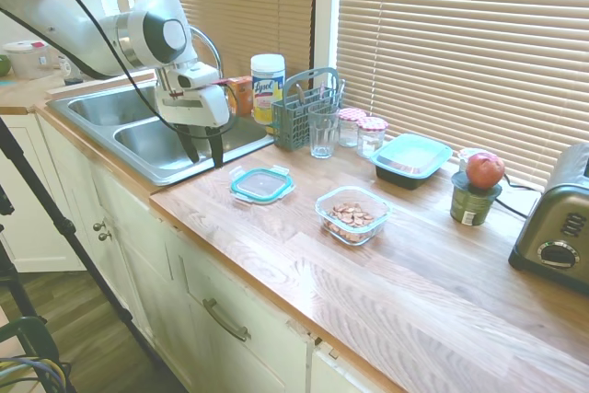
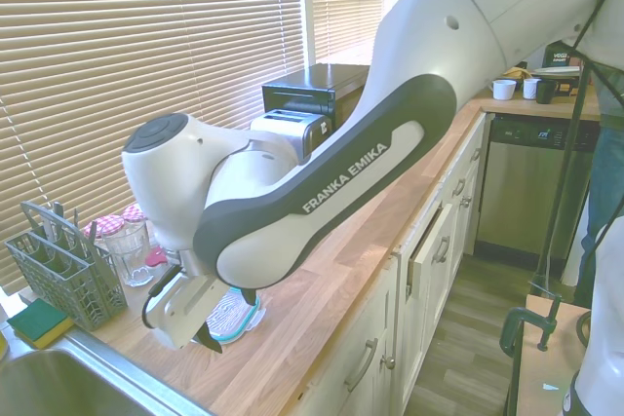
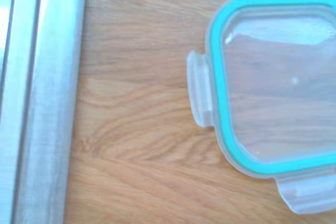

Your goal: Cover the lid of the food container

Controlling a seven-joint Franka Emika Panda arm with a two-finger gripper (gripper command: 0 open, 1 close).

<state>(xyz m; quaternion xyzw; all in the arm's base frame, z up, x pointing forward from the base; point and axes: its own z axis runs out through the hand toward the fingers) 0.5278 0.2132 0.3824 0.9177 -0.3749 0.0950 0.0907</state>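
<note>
the tool (image 1: pixel 203 147) hangs over the seam between the sink (image 1: pixel 138 131) and the wooden surface (image 1: pixel 386 273), its two dark fingers (image 1: pixel 217 147) pointing straight down and set wide apart, with nothing between them. it holds nothing and touches nothing. the white arm comes in from the sink side in the first exterior view, its last joint bent so the wrist faces down; in the second exterior view the forearm stretches low along the surface and hides much of what lies beyond it.

the lid (image 1: pixel 262 184), clear with a teal rim and side tabs, lies flat on the surface just beside the tool, on the side away from the sink. in the wrist view the lid (image 3: pixel 273 87) fills one side of the frame and the sink's steel edge (image 3: pixel 47 98) runs along the other, bare wood between them. the food container (image 1: pixel 352 214), a clear tub with brown nuts in it, stands open on the surface near the lid, further from the sink, apart from it.

behind them by the blinds stand a drinking glass (image 1: pixel 323 130), a grey cutlery caddy (image 1: pixel 302 109), two small jars with checked lids (image 1: pixel 362 131) and a larger teal-topped tray (image 1: pixel 410 159). a toaster (image 1: pixel 557 227) sits at the far end.
</note>
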